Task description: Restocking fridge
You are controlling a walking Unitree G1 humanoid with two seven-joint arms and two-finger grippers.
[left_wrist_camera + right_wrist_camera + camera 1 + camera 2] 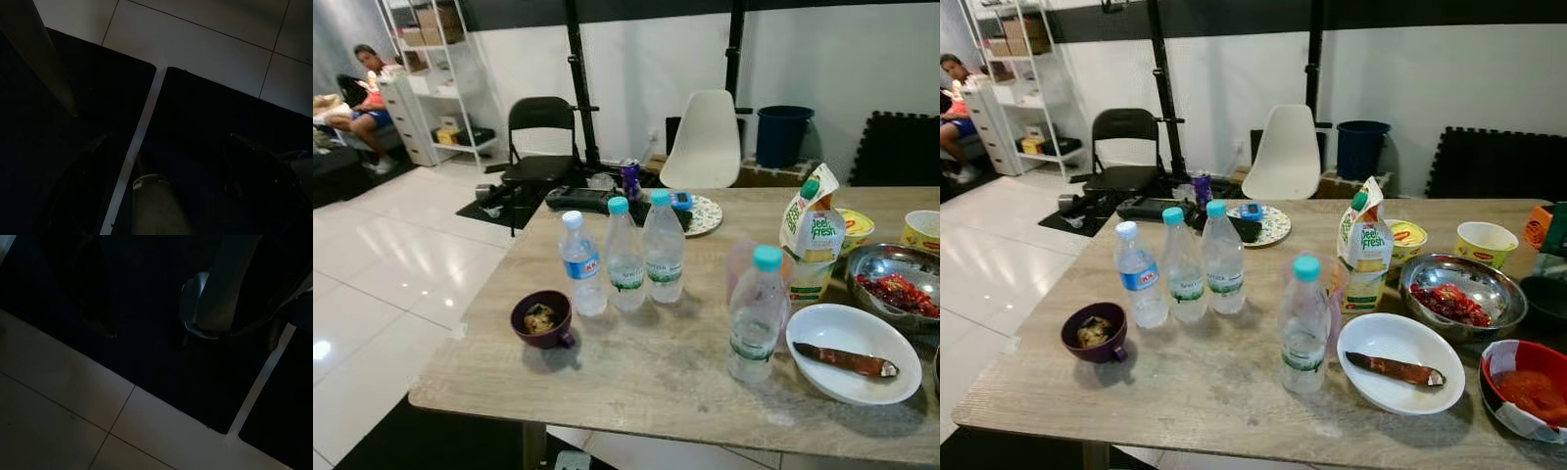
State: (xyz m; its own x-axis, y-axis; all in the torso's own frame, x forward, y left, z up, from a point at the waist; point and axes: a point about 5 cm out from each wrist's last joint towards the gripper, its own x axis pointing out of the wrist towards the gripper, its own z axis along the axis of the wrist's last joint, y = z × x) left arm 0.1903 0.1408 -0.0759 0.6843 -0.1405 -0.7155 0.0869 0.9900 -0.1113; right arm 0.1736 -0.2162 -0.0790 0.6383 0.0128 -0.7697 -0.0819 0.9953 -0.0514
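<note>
Drinks waited on the table (636, 382).
Four water bottles (625, 257) and a juice carton (811, 235) stood grouped, seemingly for fridge loading; whether either claw was open, I couldn't tell.

A wooden table (636, 377) carries three bottles (625, 257) in a row, a purple cup (543, 320) left of them, a fourth bottle (755, 315), carton (813, 245), white plate (854, 353) and metal bowl (897, 284) to their right.

Home dining table (636, 362), food-laden
</note>
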